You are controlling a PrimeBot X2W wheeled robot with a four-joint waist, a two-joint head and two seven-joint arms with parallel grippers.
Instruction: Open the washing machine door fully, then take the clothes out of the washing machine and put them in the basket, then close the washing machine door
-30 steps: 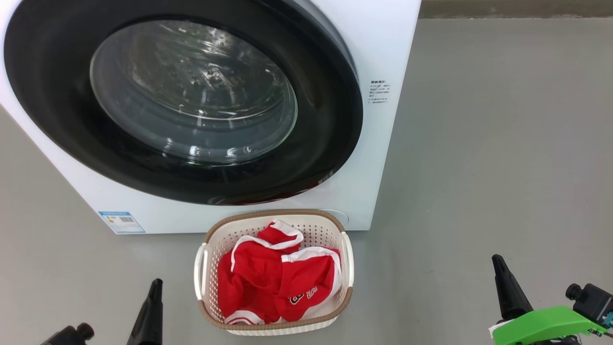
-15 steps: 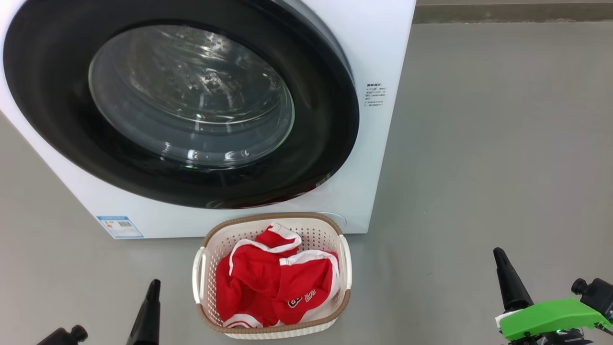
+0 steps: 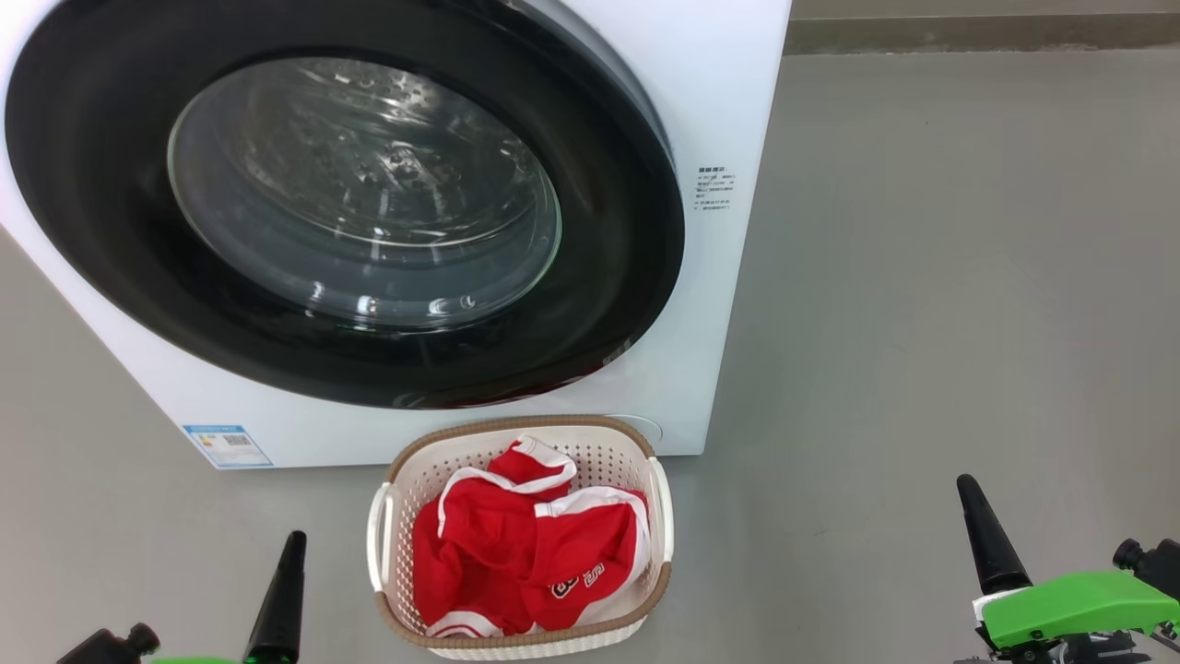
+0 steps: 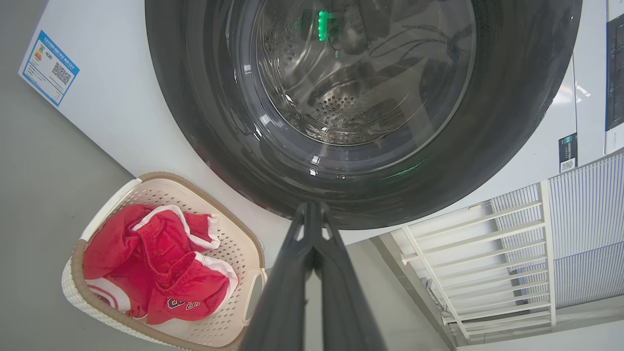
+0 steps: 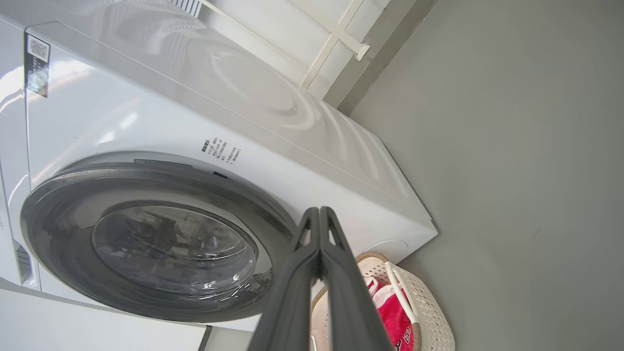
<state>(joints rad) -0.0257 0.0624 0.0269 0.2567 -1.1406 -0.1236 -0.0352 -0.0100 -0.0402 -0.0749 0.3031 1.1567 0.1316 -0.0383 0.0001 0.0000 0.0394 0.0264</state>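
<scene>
The white washing machine (image 3: 728,111) stands ahead with its black-rimmed washing machine door (image 3: 590,304) lying flush against the front, glass window at centre. On the floor in front sits the cream basket (image 3: 657,503), holding the red clothes (image 3: 516,544) with white trim. My left gripper (image 3: 293,539) is shut and empty at the lower left, left of the basket. At the lower right, well right of the basket, my right gripper (image 3: 966,484) is shut and empty too. The wrist views show the left gripper (image 4: 312,207) and the right gripper (image 5: 319,210) with fingers pressed together, the door (image 4: 195,122) (image 5: 48,253) beyond them.
Grey floor (image 3: 968,277) spreads to the right of the machine. A blue energy label (image 3: 226,445) sits on the machine's lower front. A white metal railing (image 4: 487,253) and wall stand beyond the machine's side.
The head camera has shifted, so the machine and basket sit slightly lower and further left in view. Both grippers stay shut and hold about the same places.
</scene>
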